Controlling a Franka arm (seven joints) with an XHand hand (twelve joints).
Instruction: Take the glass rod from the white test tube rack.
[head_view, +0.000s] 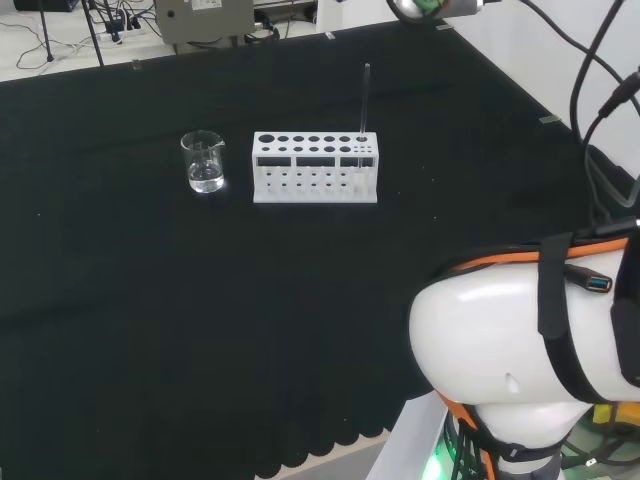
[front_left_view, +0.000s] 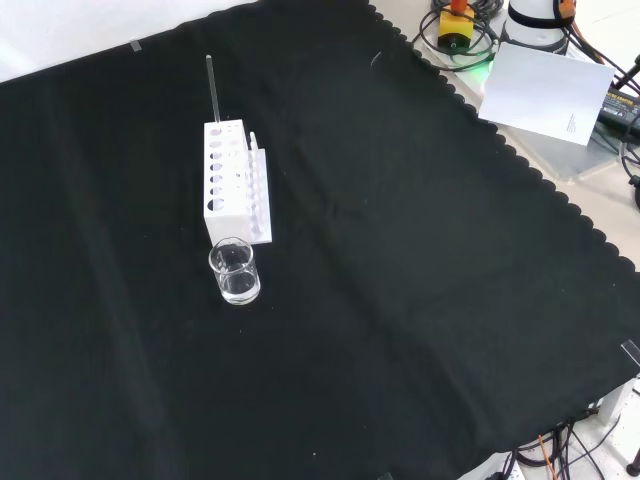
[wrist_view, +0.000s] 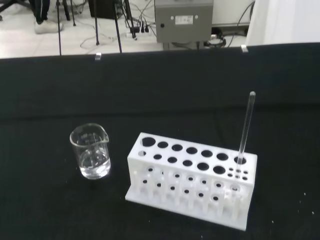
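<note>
The rod (head_view: 365, 100) stands upright in an end hole of the rack (head_view: 315, 168), at its right end in the head view. A beaker (head_view: 204, 162) holding some clear liquid sits just beside the rack's other end on the surface (head_view: 150, 300). I cannot tell the hand's state.

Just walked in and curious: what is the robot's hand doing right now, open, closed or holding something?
Hand: cannot be told. The glass rod stands in the white test tube rack, ungrasped.

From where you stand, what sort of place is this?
Probably a robotics lab set up as a chemistry bench: a white test tube rack holding a glass rod, a small glass beaker beside it, on black cloth, with cables and equipment behind.
</note>
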